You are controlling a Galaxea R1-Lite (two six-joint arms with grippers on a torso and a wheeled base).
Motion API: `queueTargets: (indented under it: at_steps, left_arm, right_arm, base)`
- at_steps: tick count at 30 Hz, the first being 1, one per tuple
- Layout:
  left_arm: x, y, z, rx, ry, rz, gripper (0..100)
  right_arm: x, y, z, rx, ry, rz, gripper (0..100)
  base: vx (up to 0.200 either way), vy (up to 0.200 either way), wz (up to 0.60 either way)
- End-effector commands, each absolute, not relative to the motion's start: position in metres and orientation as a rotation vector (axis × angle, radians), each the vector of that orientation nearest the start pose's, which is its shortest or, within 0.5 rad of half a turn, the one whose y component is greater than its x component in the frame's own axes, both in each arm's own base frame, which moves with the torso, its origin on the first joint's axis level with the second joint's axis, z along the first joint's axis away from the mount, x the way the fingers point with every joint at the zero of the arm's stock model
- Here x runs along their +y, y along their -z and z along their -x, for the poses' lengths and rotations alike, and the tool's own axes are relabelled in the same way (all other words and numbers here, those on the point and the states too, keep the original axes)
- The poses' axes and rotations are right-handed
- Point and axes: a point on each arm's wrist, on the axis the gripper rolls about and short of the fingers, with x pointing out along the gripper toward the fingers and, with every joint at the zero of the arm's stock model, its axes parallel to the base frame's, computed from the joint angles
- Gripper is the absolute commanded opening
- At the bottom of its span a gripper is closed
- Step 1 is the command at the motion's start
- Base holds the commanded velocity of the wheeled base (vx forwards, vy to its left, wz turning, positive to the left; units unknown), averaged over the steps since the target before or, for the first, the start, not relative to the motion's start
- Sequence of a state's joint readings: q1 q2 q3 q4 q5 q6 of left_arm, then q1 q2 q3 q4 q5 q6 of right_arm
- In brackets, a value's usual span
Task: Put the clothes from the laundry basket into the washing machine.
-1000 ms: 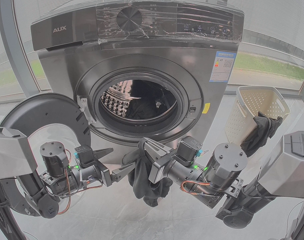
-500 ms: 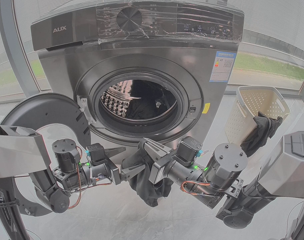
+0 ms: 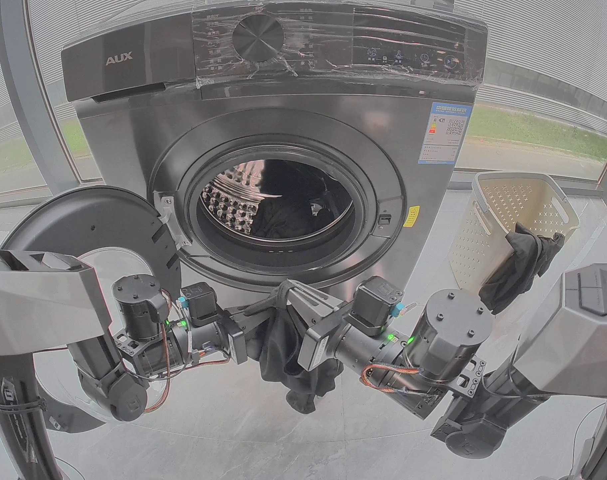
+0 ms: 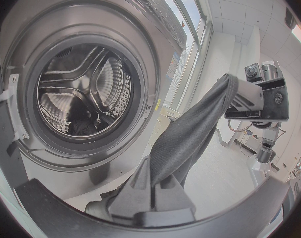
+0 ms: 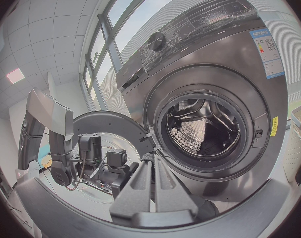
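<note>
Item: grey steel front-loading washing machine (image 3: 117, 135), filling the upper and middle of the head view; its round dark-rimmed glass door (image 3: 83, 228) stands swung wide open at the left of the frame; its shiny perforated steel drum (image 3: 233, 205) is exposed at the centre, with a heap of dark clothes (image 3: 287, 218) lying low inside it, toward the right of the opening. Item: cream perforated plastic laundry basket (image 3: 517, 201), at the right edge of the frame beside the machine, standing upright with its open mouth facing up; a second dark garment (image 3: 520, 265) hangs over its near rim and down its outer wall. Item: dark grey fabric garment (image 3: 283, 355), at lower centre, below the drum opening and outside the machine, hanging in loose folds above the pale polished floor (image 3: 383, 435). Item: left gripper (image 3: 253, 325), lower left of centre, fingers pressed together on the left side of that hanging garment; the left wrist view shows the left gripper (image 4: 152, 185) pinching the cloth (image 4: 190, 133), which runs taut from it across to the other arm's gripper. Item: right gripper (image 3: 291, 293), just right of the left one, fingers likewise clamped on the top of the same garment; the right wrist view shows its fingers (image 5: 137, 185) closed flat against each other with a fold of the cloth at their tips. Fittings on the machine front: blue-and-white label (image 3: 445, 133) at upper right of the door ring; small yellow sticker (image 3: 411, 216) below it.
</note>
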State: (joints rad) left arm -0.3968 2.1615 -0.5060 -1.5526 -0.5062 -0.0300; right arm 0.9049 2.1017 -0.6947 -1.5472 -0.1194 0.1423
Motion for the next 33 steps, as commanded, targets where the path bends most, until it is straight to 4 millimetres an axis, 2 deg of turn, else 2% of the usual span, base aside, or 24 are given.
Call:
queueTargets:
  at_steps: [1,2,5,8,13,18,19,26,33]
  left_arm:
    - [-0.129,-0.073,-0.284,0.093,0.885,0.024,0]
    - [-0.122,-0.083,-0.273,0.077,0.878,0.014,0]
    - [-0.11,-0.098,-0.258,0.056,0.869,0.028,0]
    - [-0.106,-0.109,-0.262,-0.004,0.844,0.005,0]
    - [-0.107,-0.108,-0.264,-0.001,0.842,0.004,0]
    - [-0.108,-0.115,-0.266,-0.031,0.844,0.013,0]
    - [-0.108,-0.116,-0.266,-0.035,0.844,0.013,0]
    - [-0.108,-0.124,-0.271,-0.075,0.833,0.013,0]
    - [-0.106,-0.127,-0.273,-0.087,0.813,0.013,0]
  right_arm:
    - [0.277,-0.111,-0.225,-0.065,-0.781,-0.204,0]
    - [0.276,-0.109,-0.227,-0.06,-0.775,-0.201,0]
    - [0.271,-0.105,-0.235,-0.052,-0.749,-0.196,0]
    - [0.267,-0.098,-0.243,-0.035,-0.723,-0.195,0]
    - [0.262,-0.098,-0.249,-0.035,-0.705,-0.197,0]
    - [0.261,-0.091,-0.254,-0.024,-0.692,-0.187,0]
    - [0.262,-0.09,-0.255,-0.02,-0.69,-0.187,100]
    - [0.258,-0.07,-0.262,0.03,-0.666,-0.156,100]
    - [0.24,-0.043,-0.264,0.129,-0.632,-0.103,100]
  base:
    - [0.0,0.0,0.0]
    - [0.0,0.0,0.0]
    - [0.0,0.0,0.0]
    - [0.0,0.0,0.0]
    - [0.0,0.0,0.0]
    - [0.0,0.0,0.0]
    - [0.0,0.0,0.0]
    - [0.0,0.0,0.0]
    - [0.0,0.0,0.0]
